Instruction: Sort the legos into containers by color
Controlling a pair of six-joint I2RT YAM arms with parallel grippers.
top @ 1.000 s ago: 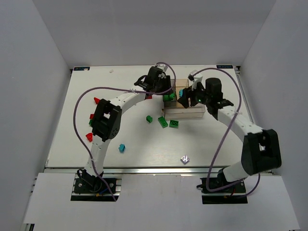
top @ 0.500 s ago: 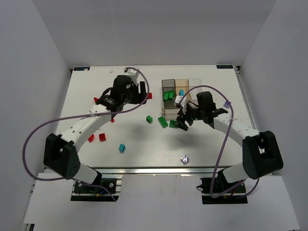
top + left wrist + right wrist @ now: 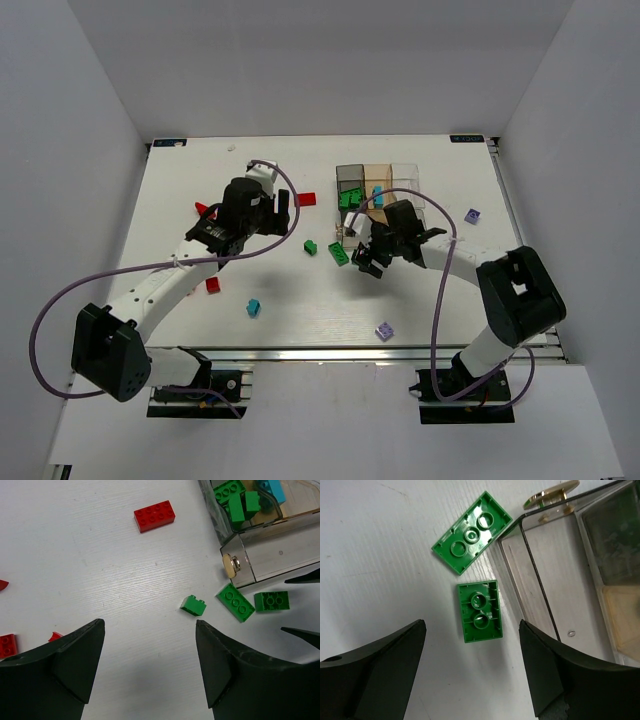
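The transparent tray (image 3: 404,173) stands at the back centre. Its dark compartment holds green legos (image 3: 235,502); a cyan lego (image 3: 377,191) lies in the tan one. My right gripper (image 3: 362,260) is open and low in front of the tray. An upside-down green lego (image 3: 480,611) lies just ahead of its fingertips, and a second one (image 3: 471,534) lies beyond. My right gripper (image 3: 472,627) holds nothing. My left gripper (image 3: 288,214) is open and empty over bare table, left of the tray. Ahead of my left gripper (image 3: 150,630) lie a small green lego (image 3: 193,605) and a red lego (image 3: 154,516).
Red legos (image 3: 212,285) lie at the left near the left arm, with another (image 3: 202,210) farther back. A cyan lego (image 3: 253,308) lies at front centre. Small purple pieces lie at front right (image 3: 384,331) and right of the tray (image 3: 472,215). A brass knob (image 3: 230,566) sticks out of the tray's left side.
My left gripper has drawn back from the tray to the left. My right gripper has come down from the tray to the green legos in front of it.
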